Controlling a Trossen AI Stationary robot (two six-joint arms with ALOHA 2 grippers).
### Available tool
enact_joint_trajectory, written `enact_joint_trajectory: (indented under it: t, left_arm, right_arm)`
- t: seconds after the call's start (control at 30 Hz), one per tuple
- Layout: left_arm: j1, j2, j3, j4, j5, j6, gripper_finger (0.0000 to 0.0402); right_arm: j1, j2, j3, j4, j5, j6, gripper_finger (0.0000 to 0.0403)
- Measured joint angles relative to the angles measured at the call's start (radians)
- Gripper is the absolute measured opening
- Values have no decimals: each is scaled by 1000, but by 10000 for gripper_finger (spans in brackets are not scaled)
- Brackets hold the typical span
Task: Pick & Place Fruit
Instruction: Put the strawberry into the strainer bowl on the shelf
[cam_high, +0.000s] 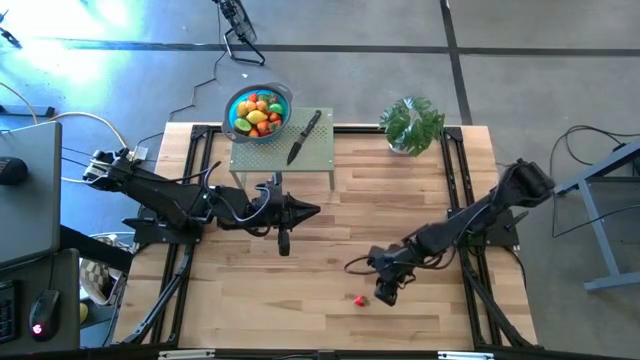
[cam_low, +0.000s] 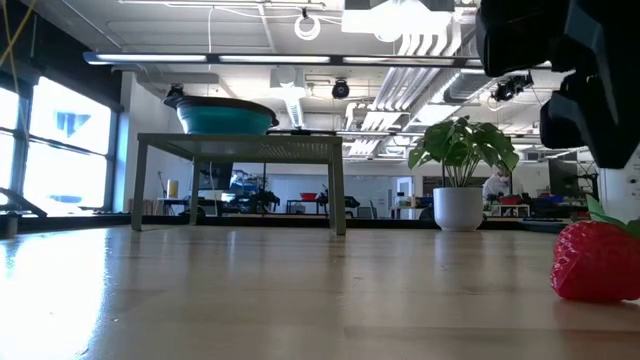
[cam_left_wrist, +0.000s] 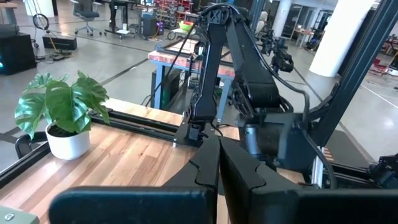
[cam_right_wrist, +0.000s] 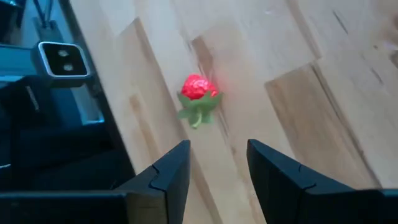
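Note:
A red toy strawberry (cam_right_wrist: 198, 90) with a green leaf cap lies on its side on the wooden table (cam_high: 300, 300), near the front edge right of centre (cam_high: 358, 299). My right gripper (cam_right_wrist: 217, 165) hovers just above and beside it, slanting down, open, with nothing between its fingers (cam_high: 385, 293). More fruit fills the blue bowl (cam_high: 258, 112), which stands on a small green stand (cam_high: 320, 160) at the table's far edge. My left gripper (cam_high: 312, 210) waits shut in front of the stand, pointing level toward the right (cam_left_wrist: 219, 168).
A black-handled knife (cam_high: 304, 136) lies on the stand beside the bowl. A potted plant (cam_high: 411, 125) stands at the far right corner. Black frame rails run along both table sides. Bare wood stretches between the arms and along the near edge.

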Motion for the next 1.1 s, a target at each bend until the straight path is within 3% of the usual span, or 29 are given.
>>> enact_joint_trajectory:
  t: [0.17,0.57,1.1]
  left_arm:
    - [0,0,0,0,0,0,10]
    - [0,0,0,-8,0,2,10]
    - [0,0,0,-45,0,-23,10]
  right_arm:
    - [17,30,0,17,31,6,151]
    - [17,104,1,134,-12,51,151]
    - [16,120,0,135,8,48,151]
